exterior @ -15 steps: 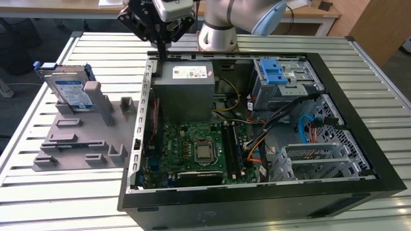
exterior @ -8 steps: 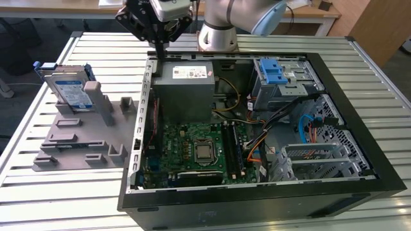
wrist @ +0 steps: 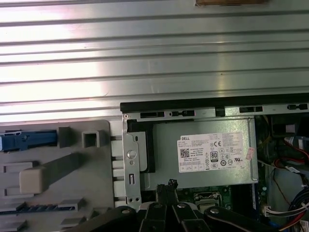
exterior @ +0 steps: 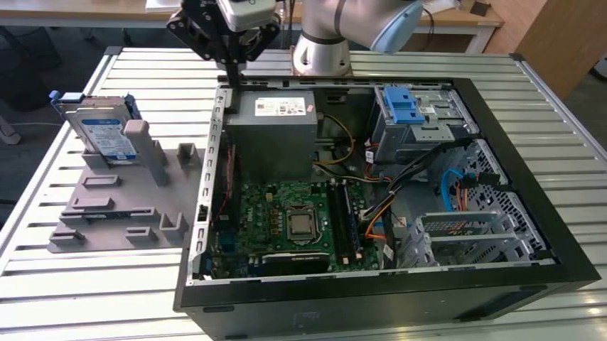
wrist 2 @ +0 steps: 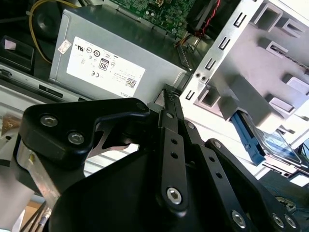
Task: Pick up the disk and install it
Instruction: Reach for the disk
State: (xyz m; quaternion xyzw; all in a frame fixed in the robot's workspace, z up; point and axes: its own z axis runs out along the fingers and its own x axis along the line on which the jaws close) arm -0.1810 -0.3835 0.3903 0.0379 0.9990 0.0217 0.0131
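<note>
Nearest in the exterior view is the front wall of the black, open-topped computer case (exterior: 379,298), which lies on its side on the slatted silver metal table (exterior: 142,71). Inside the case, the green motherboard (exterior: 284,213) lies flat. On the exterior view's right, silver metal drive cages (exterior: 470,238) hold no drive that I can see.

Outside the case, on the exterior view's left, a grey plastic holding fixture (exterior: 114,213) sits on the table. At its far end stands the disk (exterior: 102,135), a flat silver-metal rectangle with a blue-and-white label and blue plastic rails. It is on edge, leaning slightly against a grey post of the fixture, with nothing gripping it.

Further back, the grey metal power supply box with a white sticker (exterior: 275,135) fills the case's far corner.

The black gripper (exterior: 232,71) hangs just above the case's far wall beside that box, well apart from the disk. In both wrist views its jaws look drawn together at the tip and hold nothing. Behind it rises the silver robot arm (exterior: 323,50).

By my reading the task has barely begun. The disk is not yet picked up and nothing has been installed, so both the pick and the fitting are left to do.
</note>
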